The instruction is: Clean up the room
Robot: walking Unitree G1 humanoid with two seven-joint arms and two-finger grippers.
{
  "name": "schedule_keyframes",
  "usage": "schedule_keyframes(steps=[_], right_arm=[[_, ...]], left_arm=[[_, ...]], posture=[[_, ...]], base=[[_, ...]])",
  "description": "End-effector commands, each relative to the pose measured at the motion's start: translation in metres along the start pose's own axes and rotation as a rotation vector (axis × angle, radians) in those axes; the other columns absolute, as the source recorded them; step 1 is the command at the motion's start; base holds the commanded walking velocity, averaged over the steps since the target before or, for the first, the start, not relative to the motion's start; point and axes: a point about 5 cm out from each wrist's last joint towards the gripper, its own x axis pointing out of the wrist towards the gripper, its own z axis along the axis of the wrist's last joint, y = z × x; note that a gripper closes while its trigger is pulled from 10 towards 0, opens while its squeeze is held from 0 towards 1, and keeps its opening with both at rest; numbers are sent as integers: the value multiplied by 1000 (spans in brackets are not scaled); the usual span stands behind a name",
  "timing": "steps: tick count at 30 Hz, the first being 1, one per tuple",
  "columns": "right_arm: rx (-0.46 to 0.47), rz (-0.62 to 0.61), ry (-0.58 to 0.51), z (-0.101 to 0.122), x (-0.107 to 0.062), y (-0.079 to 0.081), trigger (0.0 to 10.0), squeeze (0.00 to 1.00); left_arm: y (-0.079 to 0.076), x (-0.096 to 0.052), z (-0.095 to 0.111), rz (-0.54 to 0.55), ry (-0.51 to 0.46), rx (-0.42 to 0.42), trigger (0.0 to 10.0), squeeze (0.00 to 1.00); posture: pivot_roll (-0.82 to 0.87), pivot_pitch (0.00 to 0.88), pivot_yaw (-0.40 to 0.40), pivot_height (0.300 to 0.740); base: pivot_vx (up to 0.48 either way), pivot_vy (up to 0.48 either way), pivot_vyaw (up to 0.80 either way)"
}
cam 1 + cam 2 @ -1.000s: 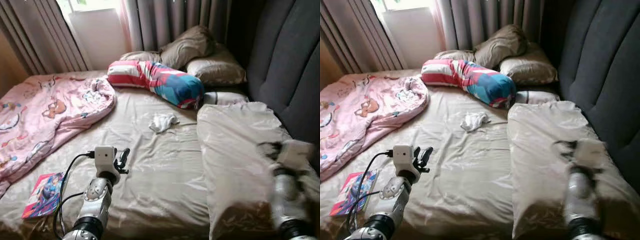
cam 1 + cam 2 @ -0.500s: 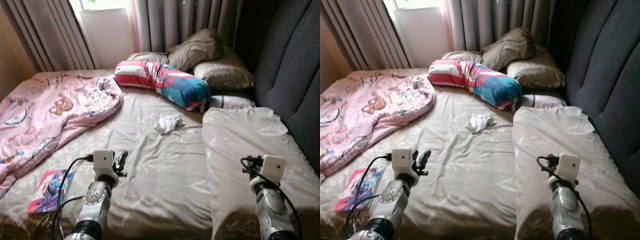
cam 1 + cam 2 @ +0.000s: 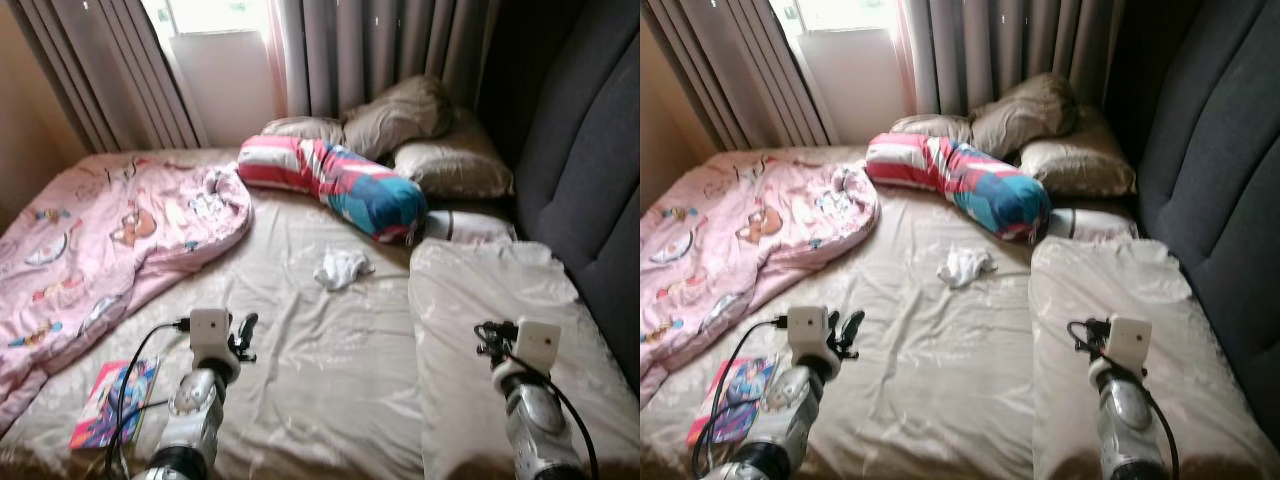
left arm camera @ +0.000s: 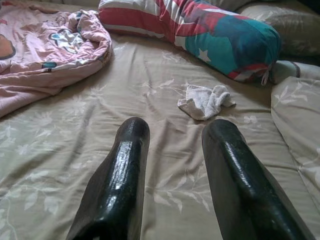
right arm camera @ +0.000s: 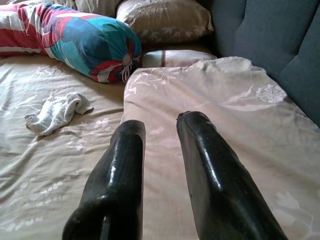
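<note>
Left hand: fingers apart, empty, above the bed.
Right hand: fingers apart, empty, over the beige pillow.
White cloth: mid-bed.

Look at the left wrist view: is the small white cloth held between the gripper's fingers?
No. The white cloth lies loose on the bed sheet, beyond the open, empty left gripper.
</note>
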Motion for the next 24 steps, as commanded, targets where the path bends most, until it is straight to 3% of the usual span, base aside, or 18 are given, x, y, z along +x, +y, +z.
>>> schedule_keyframes(steps=[1, 4, 6, 9, 11, 18, 20, 24], right_arm=[[5, 7, 64, -14, -5, 1, 10000, 0], [-16, 47, 192, -41, -18, 4, 10000, 0], [-16, 47, 192, -41, -18, 4, 10000, 0], [-35, 43, 359, -76, -40, 3, 10000, 0], [-35, 43, 359, -76, -40, 3, 10000, 0], [-46, 27, 587, -122, -81, 3, 10000, 0], [-46, 27, 587, -122, -81, 3, 10000, 0], [-53, 37, 644, -133, -92, 4, 10000, 0]], left_arm=[[8, -7, -15, 22, 86, 20, 10000, 0], [17, -21, -39, 71, 207, 20, 10000, 0], [17, -21, -39, 71, 207, 20, 10000, 0], [25, -42, -69, 119, 361, 23, 10000, 0], [25, -42, -69, 119, 361, 23, 10000, 0], [35, -80, -109, 170, 581, 39, 10000, 0], [35, -80, -109, 170, 581, 39, 10000, 0], [36, -94, -121, 173, 653, 52, 10000, 0]], posture=[[-114, 8, 56, 740], [-110, 0, 46, 740], [-110, 0, 46, 740], [-103, 0, 37, 740], [-103, 0, 37, 740], [-99, 0, 35, 740], [-99, 0, 35, 740], [-100, 0, 39, 740]], base=[[0, 0, 0], [0, 0, 0], [0, 0, 0], [0, 0, 0], [0, 0, 0], [0, 0, 0], [0, 0, 0], [0, 0, 0]])
